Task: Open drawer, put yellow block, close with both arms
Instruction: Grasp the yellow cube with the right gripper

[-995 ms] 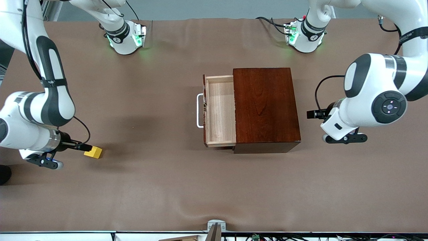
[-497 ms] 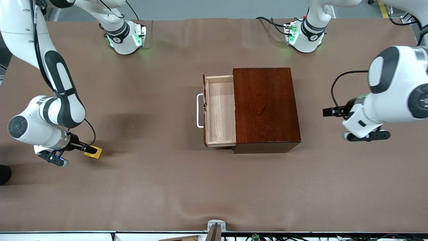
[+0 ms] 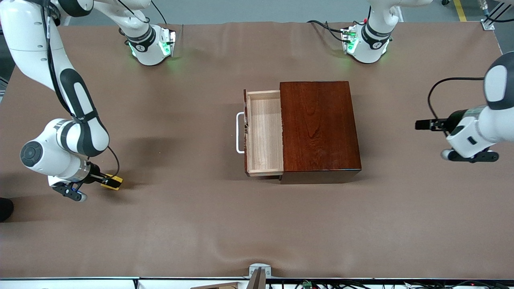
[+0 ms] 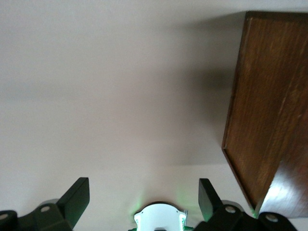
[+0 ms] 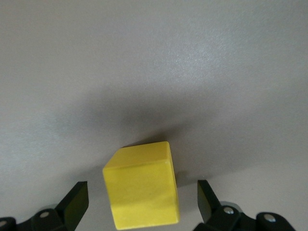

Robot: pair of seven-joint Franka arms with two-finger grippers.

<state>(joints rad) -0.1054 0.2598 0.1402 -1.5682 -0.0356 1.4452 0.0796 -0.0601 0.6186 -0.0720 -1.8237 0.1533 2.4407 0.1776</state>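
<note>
Yellow block [image 3: 113,182] sits on the table near the right arm's end, well apart from the drawer [image 3: 264,132], plain small cube, one edge turned toward the wrist camera. Right gripper [image 3: 105,180] is down at it, fingers spread wide, cube between them, not yet pinched. Drawer is pulled out, pale tray empty. Left gripper [image 3: 421,125] is open too, hanging over bare table past the box [image 3: 319,128], still drawing away from it.
</note>
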